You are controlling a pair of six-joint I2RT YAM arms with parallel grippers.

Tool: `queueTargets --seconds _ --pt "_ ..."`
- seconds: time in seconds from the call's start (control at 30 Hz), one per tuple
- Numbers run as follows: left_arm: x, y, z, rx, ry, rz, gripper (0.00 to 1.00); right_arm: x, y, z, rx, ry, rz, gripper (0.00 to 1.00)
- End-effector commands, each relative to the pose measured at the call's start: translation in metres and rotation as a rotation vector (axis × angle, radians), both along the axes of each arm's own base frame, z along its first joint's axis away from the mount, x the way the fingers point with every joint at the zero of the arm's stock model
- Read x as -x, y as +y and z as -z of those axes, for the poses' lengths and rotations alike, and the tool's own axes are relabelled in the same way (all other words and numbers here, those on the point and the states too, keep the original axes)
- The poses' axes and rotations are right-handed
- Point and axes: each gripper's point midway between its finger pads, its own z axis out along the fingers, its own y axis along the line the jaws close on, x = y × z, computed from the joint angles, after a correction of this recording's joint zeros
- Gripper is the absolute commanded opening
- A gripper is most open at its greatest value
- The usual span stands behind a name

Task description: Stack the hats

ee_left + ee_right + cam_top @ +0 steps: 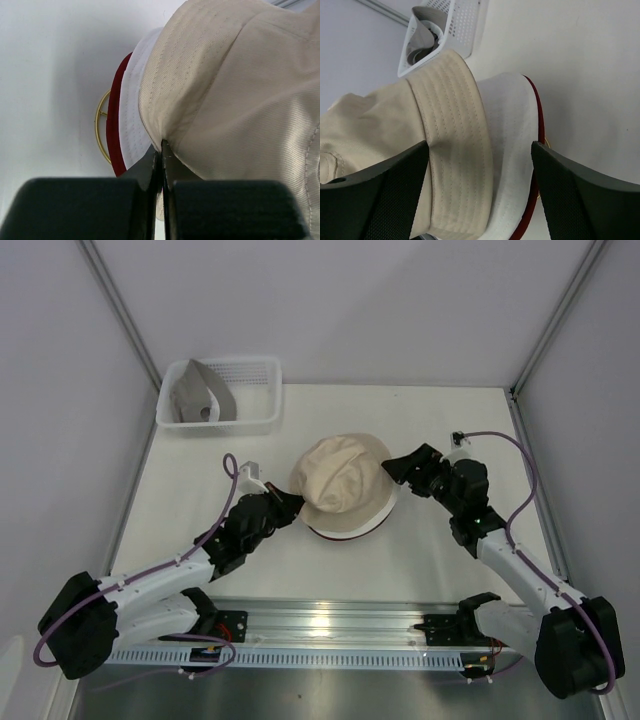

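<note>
- Setting: white table (340, 565) closed in by plain white walls, with an aluminium rail (330, 625) along its near edge where both arms are bolted.
- beige hat (340, 480): at the table's centre, top of a stack of three, crown up and rumpled. Its brim droops over the hats below.
- white hat (512, 150): directly under the beige one. Only its brim shows, most widely on the 3 o'clock and 6 o'clock sides.
- dark red hat (538, 115): bottom of the stack, seen only as a thin rim outside the white brim.
- grey hat (200, 392): apart from the stack, crumpled inside the basket at 11 o'clock.
- basket (250, 423): white plastic mesh, rectangular, set against the far wall at the table's 11 o'clock.
- gold-coloured ring (96, 125): a thin arc peeking out from under the dark red rim, flat on the table.
- left fingers (150, 167): at the stack's 9 o'clock, pressed fully together. The edge of the beige brim is pinched between their tips.
- right fingers (560, 180): at the stack's 2 o'clock and spread wide. The beige brim, with the white brim under it, lies in the gap between them and neither is clamped. Whether either finger touches the fabric cannot be told.
</note>
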Motion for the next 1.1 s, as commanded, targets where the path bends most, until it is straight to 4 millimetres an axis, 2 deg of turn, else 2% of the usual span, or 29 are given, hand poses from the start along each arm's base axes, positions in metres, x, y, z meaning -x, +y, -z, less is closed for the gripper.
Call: queueTargets --seconds 0.0,0.33,0.57,0.77,0.93,0.97,1.03,1.07 --pt "0.001 0.001 0.005 -0.041 0.02 0.002 0.01 -0.007 0.006 -0.021 -0.015 -0.105 -0.022 0.85" --pt "0.0 0.001 0.002 -0.048 0.003 0.007 0.01 -0.009 0.006 -0.026 -0.025 -0.147 -0.017 0.72" --pt "-0.002 -0.003 -0.005 -0.04 -0.02 0.021 0.01 -0.011 0.012 -0.016 -0.055 -0.11 -0.033 0.63" --pt "-0.003 -0.006 -0.009 -0.029 -0.035 0.036 0.01 -0.008 0.018 -0.012 -0.085 -0.095 -0.052 0.62" --pt "-0.004 -0.008 -0.013 -0.022 -0.052 0.041 0.01 -0.001 0.019 -0.022 -0.114 -0.115 -0.064 0.46" --pt "-0.004 -0.009 -0.014 -0.017 -0.056 0.042 0.01 0.0 0.018 -0.02 -0.112 -0.109 -0.061 0.39" --pt "-0.005 -0.01 -0.016 -0.022 -0.063 0.048 0.01 0.004 0.017 -0.023 -0.12 -0.118 -0.054 0.33" --pt "-0.005 -0.01 -0.018 -0.023 -0.067 0.049 0.01 0.006 0.015 -0.019 -0.121 -0.11 -0.048 0.26"
